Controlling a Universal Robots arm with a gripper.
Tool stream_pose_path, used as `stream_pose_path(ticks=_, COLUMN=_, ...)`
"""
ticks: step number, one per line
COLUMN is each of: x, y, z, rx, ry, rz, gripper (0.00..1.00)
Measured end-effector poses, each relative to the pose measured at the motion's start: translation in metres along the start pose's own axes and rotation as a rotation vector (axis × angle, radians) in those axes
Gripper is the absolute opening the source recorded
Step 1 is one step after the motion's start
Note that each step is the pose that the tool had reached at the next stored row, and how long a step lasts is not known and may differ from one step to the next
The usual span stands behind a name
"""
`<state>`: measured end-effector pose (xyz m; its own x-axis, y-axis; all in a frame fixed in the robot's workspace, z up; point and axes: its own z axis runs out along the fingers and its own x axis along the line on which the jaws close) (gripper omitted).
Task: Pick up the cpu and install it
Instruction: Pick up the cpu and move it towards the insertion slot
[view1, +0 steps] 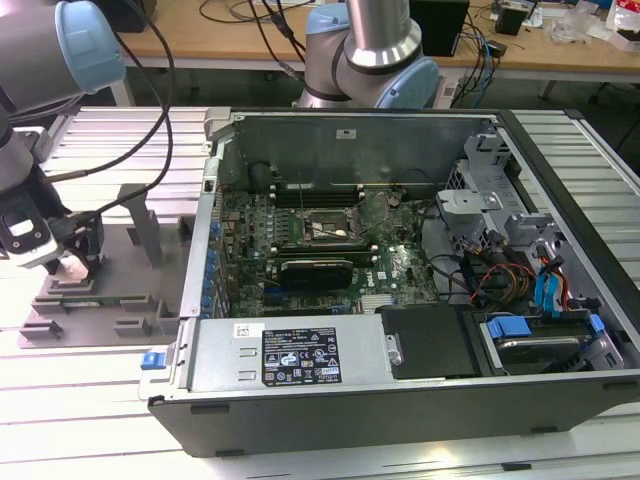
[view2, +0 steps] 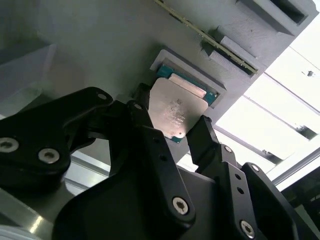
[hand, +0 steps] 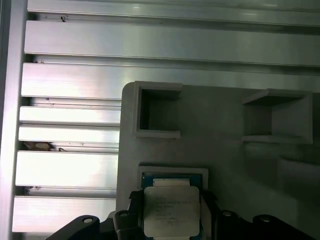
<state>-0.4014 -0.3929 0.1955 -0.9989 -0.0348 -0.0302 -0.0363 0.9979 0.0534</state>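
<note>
Edges of cpu (view2: 176, 109) behind claw (view2: 172, 120)

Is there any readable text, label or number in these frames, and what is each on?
No text can be quoted.
On the cpu, dark print: too faint to read.
On the computer case, the black label: too small to read.
Beside it, the white sticker: too small to read.
</note>
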Motion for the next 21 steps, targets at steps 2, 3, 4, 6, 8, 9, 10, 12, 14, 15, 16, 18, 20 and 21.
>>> stream_pose_path(ticks=2, x=0.0, y=0.0, z=0.0024, rx=-0.003, ry=-0.0003, rz=0.0, gripper=0.54)
stream_pose_path(ticks=3, x=0.0, y=0.0, z=0.0034, rx=-0.0034, ry=0.0, rz=0.0, gripper=0.54)
stream_pose_path(ticks=4, x=0.0001, y=0.0001, z=0.0034, rx=-0.0037, ry=0.0002, rz=0.0, gripper=0.54)
stream_pose_path(ticks=6, x=0.0001, y=0.0002, z=0.0037, rx=-0.004, ry=-0.0001, rz=0.0, gripper=0.54)
stream_pose_path(ticks=8, x=0.0001, y=0.0002, z=0.0038, rx=-0.004, ry=-0.0002, rz=0.0, gripper=0.54)
stream_pose_path(ticks=9, x=0.0001, y=0.0002, z=0.0038, rx=-0.004, ry=-0.0003, rz=0.0, gripper=0.55)
stream_pose_path(ticks=10, x=0.0001, y=0.0002, z=0.0038, rx=-0.004, ry=-0.0002, rz=0.0, gripper=0.62)
stream_pose_path(ticks=12, x=0.0001, y=0.0002, z=0.0039, rx=-0.004, ry=-0.0002, rz=0.0, gripper=0.62)
stream_pose_path(ticks=14, x=0.0008, y=0.0002, z=0.004, rx=-0.0044, ry=-0.0002, rz=0.0, gripper=0.62)
stream_pose_path(ticks=15, x=0.0008, y=0.0002, z=0.004, rx=-0.0043, ry=-0.0002, rz=0.0, gripper=0.62)
stream_pose_path(ticks=16, x=0.0009, y=0.0002, z=0.0046, rx=-0.0044, ry=-0.0003, rz=0.0, gripper=0.62)
stream_pose_path(ticks=18, x=0.001, y=0.0001, z=0.0056, rx=-0.0042, ry=0.0, rz=0.0, gripper=0.62)
stream_pose_path(ticks=20, x=0.0009, y=0.0001, z=0.0059, rx=-0.0041, ry=0.0006, rz=-0.011, gripper=0.62)
stream_pose_path(ticks=21, x=0.0009, y=0.0001, z=0.0063, rx=-0.0036, ry=0.0005, rz=-0.012, gripper=0.62)
